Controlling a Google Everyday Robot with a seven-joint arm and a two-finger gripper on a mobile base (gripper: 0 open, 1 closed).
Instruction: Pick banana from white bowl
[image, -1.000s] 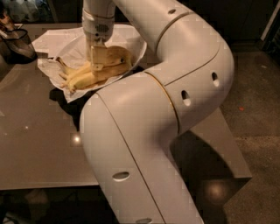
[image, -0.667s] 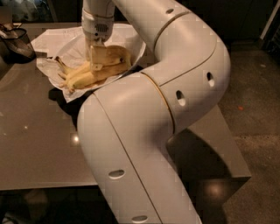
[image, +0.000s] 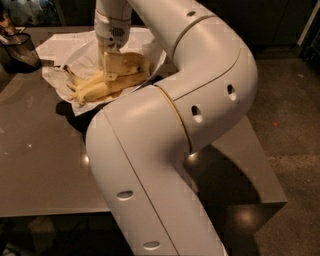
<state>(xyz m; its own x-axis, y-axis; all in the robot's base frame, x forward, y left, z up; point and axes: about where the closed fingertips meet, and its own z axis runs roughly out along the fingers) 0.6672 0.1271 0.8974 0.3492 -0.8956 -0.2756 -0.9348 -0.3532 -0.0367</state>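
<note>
A bunch of yellow bananas (image: 98, 86) lies in the white bowl (image: 158, 56), which is lined with crumpled white paper (image: 64, 46), at the table's far left. My gripper (image: 113, 66) points straight down into the bowl and sits on the upper banana of the bunch. The white wrist (image: 113, 26) rises above it. My big white arm (image: 170, 130) fills the middle of the view and hides the bowl's near right side.
A dark mesh container (image: 20, 50) stands at the far left, beside the bowl. The grey table (image: 40, 165) runs toward me, with its front edge low in the view and its right edge behind my arm. Dark floor (image: 290, 125) lies to the right.
My arm's elbow has shifted slightly to the left. The gripper stays down on the bananas in the bowl, and the bananas have not visibly moved.
</note>
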